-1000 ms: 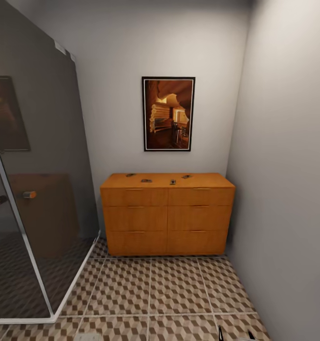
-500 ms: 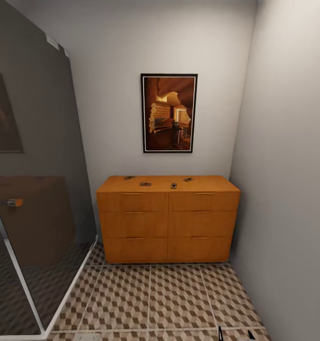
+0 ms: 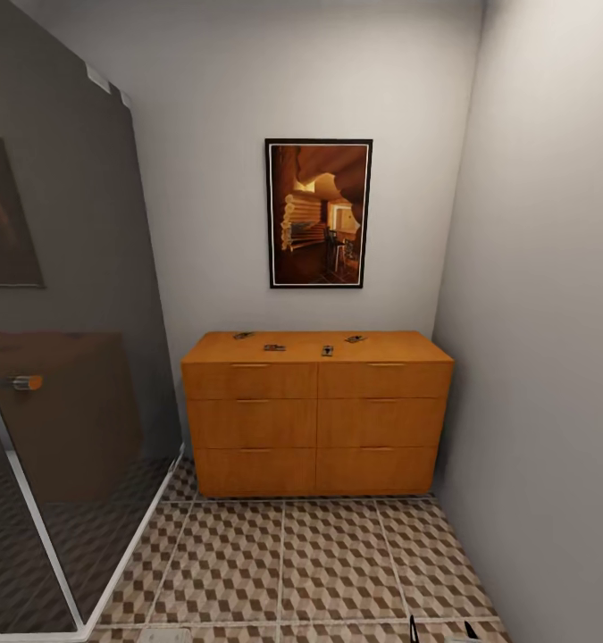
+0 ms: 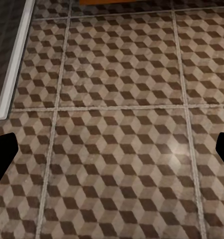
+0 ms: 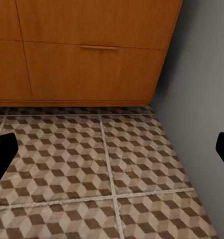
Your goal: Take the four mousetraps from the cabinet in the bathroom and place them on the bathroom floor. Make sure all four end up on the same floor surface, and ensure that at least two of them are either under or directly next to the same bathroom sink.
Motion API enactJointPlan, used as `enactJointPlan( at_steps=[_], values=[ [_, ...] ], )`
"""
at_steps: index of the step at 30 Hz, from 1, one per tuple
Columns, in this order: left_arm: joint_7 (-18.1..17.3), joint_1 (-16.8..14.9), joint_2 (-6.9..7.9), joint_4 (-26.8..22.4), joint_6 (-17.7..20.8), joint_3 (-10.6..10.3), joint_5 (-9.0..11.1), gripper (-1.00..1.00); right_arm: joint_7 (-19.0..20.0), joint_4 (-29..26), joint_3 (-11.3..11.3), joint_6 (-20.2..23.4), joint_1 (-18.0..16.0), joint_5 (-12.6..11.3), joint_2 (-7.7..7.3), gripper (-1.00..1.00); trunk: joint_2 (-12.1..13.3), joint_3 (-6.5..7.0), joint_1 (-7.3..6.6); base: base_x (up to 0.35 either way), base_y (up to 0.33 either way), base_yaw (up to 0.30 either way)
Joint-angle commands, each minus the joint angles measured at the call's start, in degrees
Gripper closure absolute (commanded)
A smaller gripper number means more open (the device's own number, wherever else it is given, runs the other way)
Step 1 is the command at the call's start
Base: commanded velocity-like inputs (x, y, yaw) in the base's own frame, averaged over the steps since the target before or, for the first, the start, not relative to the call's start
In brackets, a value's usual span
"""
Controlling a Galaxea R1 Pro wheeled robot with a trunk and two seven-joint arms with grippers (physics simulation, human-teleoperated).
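Note:
The orange-brown cabinet (image 3: 317, 415) stands against the far wall, straight ahead. Several small mousetraps lie on its top, among them one at the left (image 3: 244, 336), one near the middle (image 3: 326, 350) and one at the right (image 3: 355, 339). Cube-patterned bathroom floor (image 3: 283, 554) lies between me and it. My left gripper (image 4: 112, 154) hangs open over bare tiles (image 4: 122, 99). My right gripper (image 5: 112, 152) is open too, low above the floor (image 5: 92, 159), facing the cabinet's lower right drawers (image 5: 92, 64). Its fingertips (image 3: 413, 630) show at the head view's bottom edge. The sink is out of view.
A dark glass shower enclosure (image 3: 69, 357) with a white tray edge (image 4: 12, 59) bounds the left side. A grey wall (image 3: 551, 357) closes the right, meeting the cabinet's corner (image 5: 201, 74). A framed picture (image 3: 318, 212) hangs above the cabinet.
Over the last second the head view moved slightly closer to the cabinet, then held still. The mousetraps on top have not moved.

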Motion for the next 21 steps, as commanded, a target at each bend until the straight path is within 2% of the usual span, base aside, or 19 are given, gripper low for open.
enactJointPlan(
  at_steps=[1, 15, 19, 20, 21],
  values=[
    [0.3, 0.0, 0.03, 0.0, -0.2, -0.2, 0.0, -1.00, -0.6, 0.0, 0.2, 0.0, -0.1, 0.5, -0.01, -1.00, 0.0, -0.07, 0.00, 0.000, 0.000, 0.000],
    [0.2, 0.0, 0.03, 0.5, -0.2, -0.2, 0.0, -1.00, -0.8, 0.2, 0.1, 0.5, 0.0, 0.6, -0.06, -1.00, 0.0, -0.07, 0.00, 0.000, 0.000, 0.000],
    [0.2, 0.0, 0.03, 0.7, -0.2, -0.2, 0.0, -1.00, -0.8, 0.3, 0.0, 4.0, -0.1, 0.6, -0.08, -1.00, 0.0, -0.07, 0.00, 0.000, 0.000, 0.000],
    [0.2, 0.0, 0.03, 0.7, -0.2, -0.2, 0.0, -1.00, -0.8, 0.2, 0.0, 5.4, -0.1, 0.6, -0.09, -1.00, 0.0, -0.07, 0.00, 0.000, 0.000, 0.000],
    [0.2, 0.0, 0.01, 0.7, -0.2, -0.2, 0.0, -1.00, -0.7, -0.2, -0.1, 8.6, -0.1, 0.6, -0.01, -1.00, 0.0, -0.07, 0.00, 0.000, 0.000, 0.000]
  ],
)
